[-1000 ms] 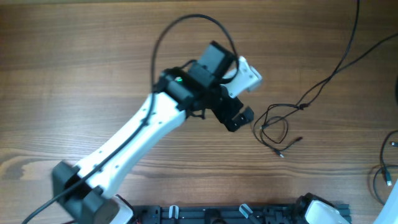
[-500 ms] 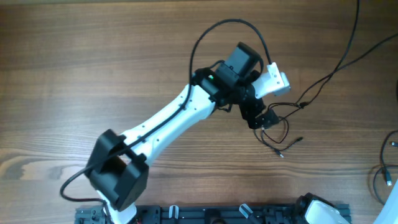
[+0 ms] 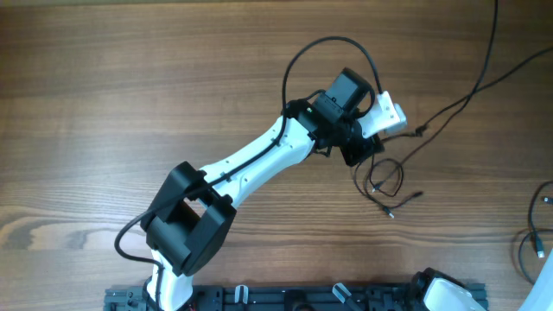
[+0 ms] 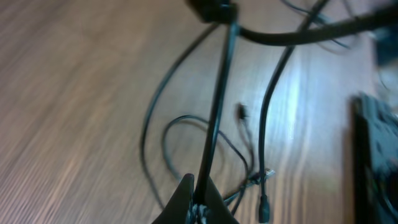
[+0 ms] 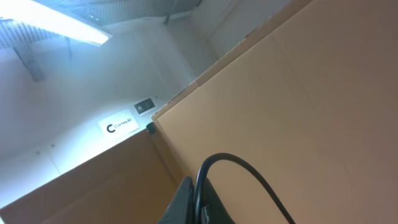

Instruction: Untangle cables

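Observation:
The cables (image 3: 386, 180) are thin black wires lying in a loose tangle on the wooden table right of centre, with small plugs at their ends. My left gripper (image 3: 365, 155) reaches down at the tangle's upper left edge. In the left wrist view its jaws (image 4: 196, 188) are shut tip to tip, with wire loops (image 4: 186, 134) and a plug (image 4: 263, 208) just beyond them. The black lead rising from the fingertips is a cable of the tangle, held in the jaws. My right gripper (image 5: 193, 186) is shut and points up at a cardboard wall.
A long black wire (image 3: 484, 69) runs from the tangle to the top right edge. More black wire (image 3: 531, 250) lies at the far right edge. The right arm's white base (image 3: 445, 295) and a black rail (image 3: 294, 298) sit along the front edge.
The left arm swung right and stretched out to the tangle, and its jaws went from open to shut. The tangle's upper loops shifted slightly. The right arm has not moved.

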`<state>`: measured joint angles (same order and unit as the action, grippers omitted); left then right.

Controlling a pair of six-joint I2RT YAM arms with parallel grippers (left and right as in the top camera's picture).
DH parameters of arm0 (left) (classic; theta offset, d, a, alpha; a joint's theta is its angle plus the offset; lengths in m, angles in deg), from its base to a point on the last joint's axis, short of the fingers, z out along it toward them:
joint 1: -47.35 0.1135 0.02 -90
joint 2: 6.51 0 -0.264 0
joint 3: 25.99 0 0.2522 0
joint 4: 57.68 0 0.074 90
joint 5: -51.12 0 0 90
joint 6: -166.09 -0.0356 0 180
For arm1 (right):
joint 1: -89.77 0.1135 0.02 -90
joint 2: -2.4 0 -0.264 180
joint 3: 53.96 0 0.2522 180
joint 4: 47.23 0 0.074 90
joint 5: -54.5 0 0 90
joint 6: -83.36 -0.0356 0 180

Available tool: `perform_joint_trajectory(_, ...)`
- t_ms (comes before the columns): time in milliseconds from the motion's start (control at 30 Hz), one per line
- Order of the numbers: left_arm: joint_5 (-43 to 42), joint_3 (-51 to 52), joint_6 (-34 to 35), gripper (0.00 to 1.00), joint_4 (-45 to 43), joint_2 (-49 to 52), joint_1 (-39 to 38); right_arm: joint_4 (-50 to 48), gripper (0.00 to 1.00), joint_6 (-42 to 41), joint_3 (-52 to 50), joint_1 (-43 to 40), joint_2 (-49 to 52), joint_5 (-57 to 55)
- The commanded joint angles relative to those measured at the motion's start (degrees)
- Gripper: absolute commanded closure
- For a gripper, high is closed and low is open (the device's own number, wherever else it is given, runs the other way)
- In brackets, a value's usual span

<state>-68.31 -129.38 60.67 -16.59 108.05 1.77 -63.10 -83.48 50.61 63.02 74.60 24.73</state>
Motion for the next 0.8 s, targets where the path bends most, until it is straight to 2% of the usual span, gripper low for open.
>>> perform_joint_trajectory(0,19.98,-0.28,21.20,0.96,-0.20,0.66,2.95,-1.77,0.96,-2.84,0.26,-0.24,0.20,0.17)
perform_joint_trajectory(100,29.59,-0.28,35.08,0.96,3.02,0.66,5.44,-1.88,0.96,-2.89,0.26,-0.24,0.20,-1.16)
perform_joint_trajectory(167,31.52,-0.28,42.01,0.96,5.11,0.66,7.37,-1.88,0.96,-2.84,0.26,-0.24,0.20,-1.11)
perform_joint_trajectory(267,31.45,-0.28,47.43,0.96,7.37,0.66,10.03,-1.88,0.96,-2.86,0.26,-0.24,0.20,-1.11)
perform_joint_trajectory(433,29.83,-0.28,45.97,0.96,9.81,0.66,10.69,-1.64,0.96,0.09,0.26,-1.55,0.22,-3.13)
perform_joint_trajectory(533,29.27,-0.28,43.98,0.96,11.50,0.66,9.51,3.17,0.95,4.13,0.26,-4.46,0.22,-6.51)
perform_joint_trajectory(767,29.27,-0.28,43.95,0.96,13.44,0.66,7.69,16.44,0.95,21.29,0.26,-13.97,1.31,-8.26)
